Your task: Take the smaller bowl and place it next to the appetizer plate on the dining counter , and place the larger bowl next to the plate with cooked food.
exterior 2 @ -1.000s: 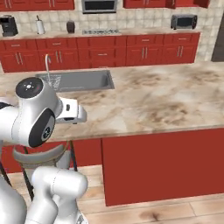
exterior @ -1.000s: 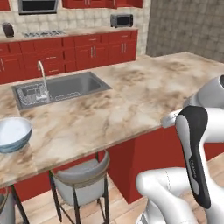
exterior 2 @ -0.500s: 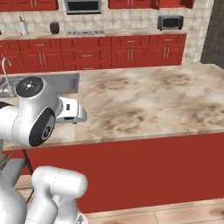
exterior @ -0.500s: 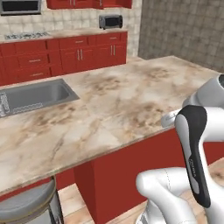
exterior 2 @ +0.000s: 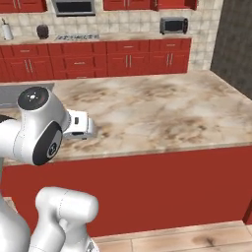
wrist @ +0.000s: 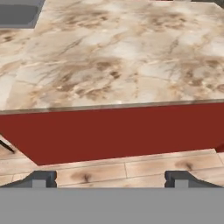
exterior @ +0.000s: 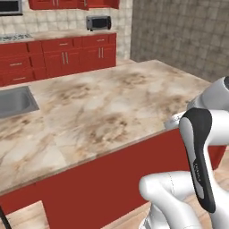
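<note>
Gripper: the gripper (wrist: 109, 177) hangs at 6 o'clock in the hand view, its fingertips (wrist: 41, 178) spread wide apart, nothing between them.
Dining counter: the dining counter (exterior: 103, 107) runs across both base views; its marble top (wrist: 113, 57) fills the upper half of the hand view, its red base (wrist: 113, 129) just below.
Sink: a grey sink (exterior: 13, 102) sits at 9 o'clock in the left base view, sunk in the top.
Wall counter: red cupboards (exterior 2: 128, 61) with a microwave (exterior 2: 174, 25) stand at 12 o'clock, well apart from the island.
Bowls and plates: I cannot tell where they are from here.
Stage: likely searching or repositioning, no pick begun.
Risk, aim: with no bowl sighted, the base could stop at the wrong stretch of counter.
Risk, contact: the hand sits low, facing the counter's edge; a forward push could strike the red base.
Risk, mix-up: two bowls, two plates; pairing them wrongly would spoil the task.
</note>
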Motion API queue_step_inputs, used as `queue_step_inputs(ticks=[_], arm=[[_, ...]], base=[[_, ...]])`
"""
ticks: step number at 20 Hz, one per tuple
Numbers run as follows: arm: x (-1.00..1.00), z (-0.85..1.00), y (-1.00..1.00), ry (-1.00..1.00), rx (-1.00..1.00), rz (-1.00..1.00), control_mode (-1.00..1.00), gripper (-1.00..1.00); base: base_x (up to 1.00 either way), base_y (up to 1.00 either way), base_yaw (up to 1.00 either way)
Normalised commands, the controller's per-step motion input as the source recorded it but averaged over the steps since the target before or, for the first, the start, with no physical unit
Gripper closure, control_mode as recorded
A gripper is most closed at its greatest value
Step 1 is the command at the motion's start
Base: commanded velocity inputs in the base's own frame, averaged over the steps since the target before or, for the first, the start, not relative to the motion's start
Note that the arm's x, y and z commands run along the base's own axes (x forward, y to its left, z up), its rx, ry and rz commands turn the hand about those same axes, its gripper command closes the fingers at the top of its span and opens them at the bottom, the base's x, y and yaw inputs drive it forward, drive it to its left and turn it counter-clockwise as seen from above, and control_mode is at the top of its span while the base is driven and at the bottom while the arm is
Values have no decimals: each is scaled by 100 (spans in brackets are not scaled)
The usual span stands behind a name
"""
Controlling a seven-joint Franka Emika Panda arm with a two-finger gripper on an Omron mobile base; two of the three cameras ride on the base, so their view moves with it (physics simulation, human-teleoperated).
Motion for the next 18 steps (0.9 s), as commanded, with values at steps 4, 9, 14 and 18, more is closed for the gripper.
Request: queue_step_inputs(ticks=[4, 9, 14, 18], arm=[[0, 0, 0, 0, 0, 0, 100, -100], [0, 0, 0, 0, 0, 0, 100, -100], [0, 0, 0, 0, 0, 0, 100, -100], [0, 0, 0, 0, 0, 0, 100, -100]], base=[[-3, -100, 0], [0, -100, 1], [0, -100, 14], [0, -100, 30]])
